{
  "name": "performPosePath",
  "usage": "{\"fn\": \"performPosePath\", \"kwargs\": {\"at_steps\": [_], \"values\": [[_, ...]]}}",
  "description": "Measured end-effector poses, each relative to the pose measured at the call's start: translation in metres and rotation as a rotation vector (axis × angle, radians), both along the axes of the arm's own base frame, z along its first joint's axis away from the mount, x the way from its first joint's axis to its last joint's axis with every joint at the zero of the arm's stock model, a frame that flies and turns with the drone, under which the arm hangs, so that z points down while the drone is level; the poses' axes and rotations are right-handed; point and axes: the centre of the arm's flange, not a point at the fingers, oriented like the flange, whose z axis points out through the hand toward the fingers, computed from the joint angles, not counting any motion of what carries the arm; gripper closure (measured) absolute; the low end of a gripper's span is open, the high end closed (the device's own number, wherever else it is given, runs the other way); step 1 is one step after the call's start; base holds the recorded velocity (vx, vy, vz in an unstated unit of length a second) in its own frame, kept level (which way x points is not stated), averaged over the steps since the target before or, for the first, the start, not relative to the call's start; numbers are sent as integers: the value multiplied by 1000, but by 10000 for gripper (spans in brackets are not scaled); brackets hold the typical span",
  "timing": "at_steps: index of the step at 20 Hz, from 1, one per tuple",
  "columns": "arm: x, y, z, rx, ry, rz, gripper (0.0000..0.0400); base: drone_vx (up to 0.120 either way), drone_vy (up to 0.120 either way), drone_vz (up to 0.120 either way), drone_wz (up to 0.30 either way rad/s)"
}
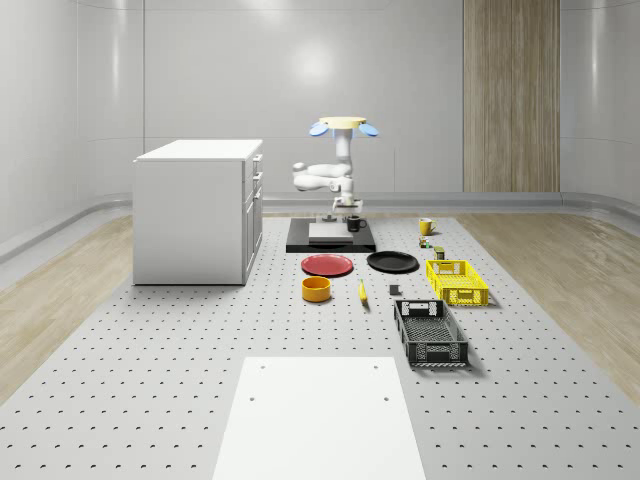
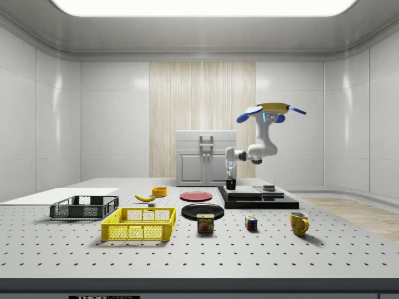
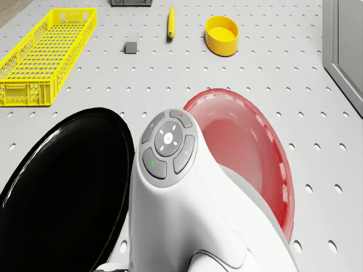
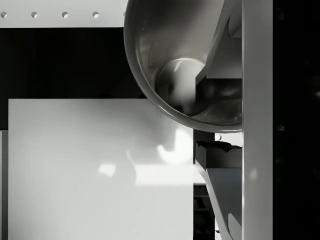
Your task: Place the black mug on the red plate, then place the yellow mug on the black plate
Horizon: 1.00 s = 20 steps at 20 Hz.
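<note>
— Where is the drone [image 1: 343, 124] seen?
— Hovering over the black platform [image 1: 331, 240].
— And the gripper [image 2: 230, 177]?
— Open around the black mug's [image 2: 230, 184] rim, the mug at the platform; the yellow mug [image 2: 298, 222] is left on the counter [image 1: 200, 330].

The drone [image 2: 270, 112] hovers right of centre above the black base [image 2: 259, 199], its gripper [image 2: 230, 179] down at the black mug [image 2: 230, 184].

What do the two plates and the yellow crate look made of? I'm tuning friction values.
Red plate: looks like glossy, slightly translucent plastic or glass; pale sheen across it. Black plate: glossy glaze or plastic, judging by its bright rim highlight. Yellow crate: matte moulded plastic lattice.
</note>
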Motion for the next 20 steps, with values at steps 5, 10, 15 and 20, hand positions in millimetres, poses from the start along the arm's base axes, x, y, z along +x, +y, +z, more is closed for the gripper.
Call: {"fn": "performPosePath", "kwargs": {"at_steps": [5,10,15,20], "values": [[0,0,0,0,0,0,290,120,-120,0,0],[0,0,0,0,0,0,290,120,-120,0,0],[0,0,0,0,0,0,290,120,-120,0,0],[0,0,0,0,0,0,290,120,-8,0,0]]}}
